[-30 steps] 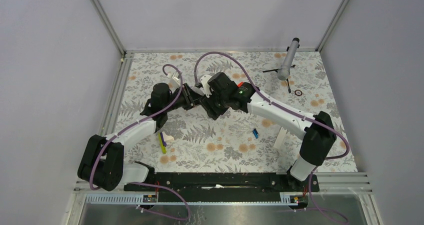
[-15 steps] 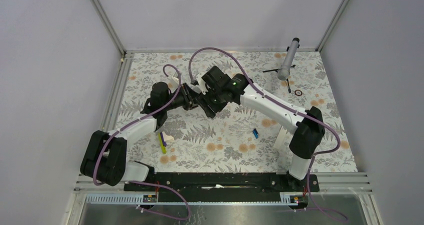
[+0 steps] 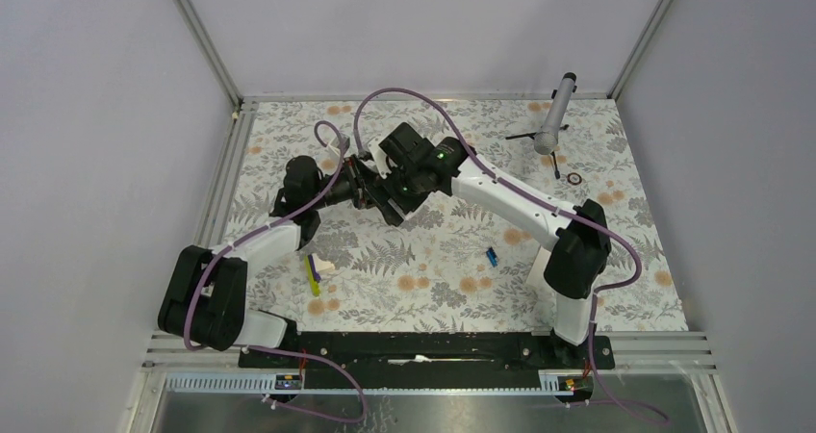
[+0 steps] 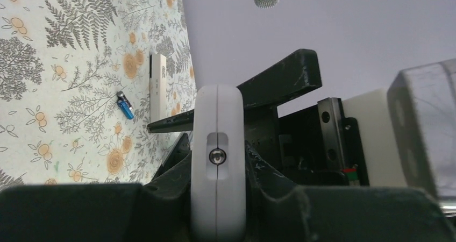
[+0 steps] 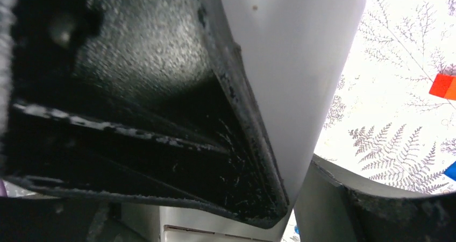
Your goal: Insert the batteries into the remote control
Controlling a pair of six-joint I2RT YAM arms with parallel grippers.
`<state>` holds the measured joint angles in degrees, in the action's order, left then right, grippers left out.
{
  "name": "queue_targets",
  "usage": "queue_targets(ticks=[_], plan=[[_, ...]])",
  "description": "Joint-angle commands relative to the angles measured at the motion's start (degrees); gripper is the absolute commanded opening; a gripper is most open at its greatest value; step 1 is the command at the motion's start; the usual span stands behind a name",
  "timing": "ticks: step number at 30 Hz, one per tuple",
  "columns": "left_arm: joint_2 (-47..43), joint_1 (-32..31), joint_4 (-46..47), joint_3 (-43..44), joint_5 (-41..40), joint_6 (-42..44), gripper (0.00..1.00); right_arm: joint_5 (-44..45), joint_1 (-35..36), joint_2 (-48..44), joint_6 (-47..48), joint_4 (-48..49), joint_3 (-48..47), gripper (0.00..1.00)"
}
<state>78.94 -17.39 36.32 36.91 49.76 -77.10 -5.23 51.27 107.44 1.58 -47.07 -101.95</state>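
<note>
On the floral-patterned desk (image 3: 433, 260), one slim yellow-green stick (image 3: 312, 273) lies toward the near-left corner. Right of it, the left gripper (image 4: 217, 172) is clamped on the small light-grey rectangular remote control (image 4: 216, 118), held edge-on above the desk's middle. The right gripper (image 3: 390, 197) crowds against it — its jaws are wide apart. One tiny blue cylindrical battery (image 3: 491, 256) lies right of centre, near one long plain white bar (image 4: 157, 86). One grey microphone on a black tripod (image 3: 550, 125) and one small black ring (image 3: 574, 178) sit toward the far-right corner.
</note>
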Motion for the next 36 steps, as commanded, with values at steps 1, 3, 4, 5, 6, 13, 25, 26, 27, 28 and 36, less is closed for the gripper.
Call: queue_targets(ticks=[1, 3, 4, 5, 6, 13, 25, 26, 27, 28, 36], plan=[[-0.5, -0.1, 6.8, 0.9, 4.3, -1.9, 0.00, 0.4, 0.1, 1.3, -1.2, 1.6, -4.5, 0.81], [-0.4, 0.3, 6.6, 0.9, 4.0, -1.8, 0.00, 0.2, 0.1, 1.4, -1.2, 1.1, -5.2, 0.83], [-0.5, 0.5, 6.2, 1.0, 3.8, -1.5, 0.00, 0.1, 0.1, 1.3, -1.2, 0.9, -5.3, 0.84], [-0.6, 0.8, 5.7, 0.9, 3.6, -1.2, 0.00, 0.1, 0.1, 1.2, -1.2, 0.9, -5.4, 0.85], [-0.7, 1.0, 5.3, 0.9, 3.5, -0.9, 0.00, 0.1, 0.1, 1.0, -1.2, 0.9, -5.3, 0.86], [-0.8, 3.2, 4.1, 0.8, 2.6, 0.0, 0.00, 0.1, -0.4, -2.3, -3.0, 2.2, -4.5, 0.95], [-1.4, 6.1, 4.7, 2.0, 0.4, -2.1, 0.00, 4.2, -3.6, -20.7, -14.5, 22.1, 12.1, 1.00], [-1.7, 6.2, 5.0, 1.9, 0.2, -2.5, 0.00, 4.8, -4.4, -22.6, -17.3, 23.9, 13.7, 1.00], [-2.0, 6.2, 5.1, 1.8, -0.2, -3.1, 0.00, 4.7, -5.3, -24.1, -20.2, 25.6, 15.6, 1.00], [-2.3, 6.2, 5.3, 1.7, -0.6, -3.8, 0.00, 4.6, -6.5, -25.6, -24.2, 27.0, 17.4, 1.00], [-6.2, 6.2, 7.6, 1.1, -4.3, -10.2, 0.00, -2.0, -10.5, -33.0, -50.6, 39.8, 31.1, 0.91]])
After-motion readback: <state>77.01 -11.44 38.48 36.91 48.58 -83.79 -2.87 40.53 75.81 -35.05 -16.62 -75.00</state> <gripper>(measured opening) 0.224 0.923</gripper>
